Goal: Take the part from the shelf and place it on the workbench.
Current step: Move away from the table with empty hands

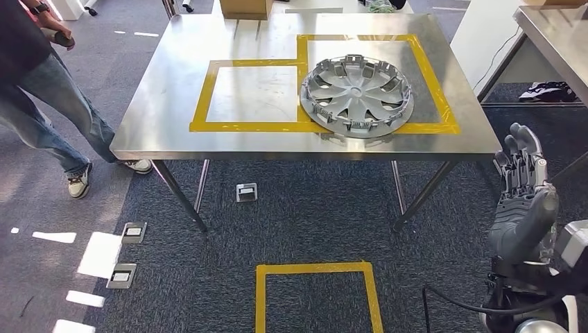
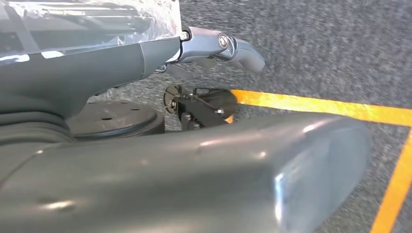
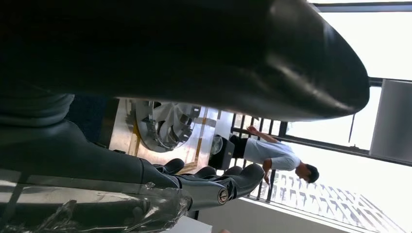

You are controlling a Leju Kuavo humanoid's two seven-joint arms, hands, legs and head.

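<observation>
Nearest the head camera, the robot's grey, many-fingered right hand [image 1: 521, 194] is held low beside the table, fingers extended upward and lying close together, nothing between them. In the left wrist view the grey left hand [image 2: 214, 46] is seen above dark carpet and a yellow tape line [image 2: 316, 104], with one finger stretched out and nothing gripped; how the remaining fingers lie cannot be told.

The part, a round silver plastic wheel cover with radiating spokes [image 1: 357, 96], already lies flat on the brushed steel workbench [image 1: 159, 104]. It is overlapping the yellow tape border [image 1: 208, 90] of the marked rectangles, and its near rim is close to the table's front edge.

The placement is judged done. Risk is judged to lie mainly in the right hand: if it is swung up or inward, the table edge could be struck or the cover nudged off. A person in jeans [image 1: 41, 104] stands by the table's near left corner and could be brushed if a turn is made.
</observation>
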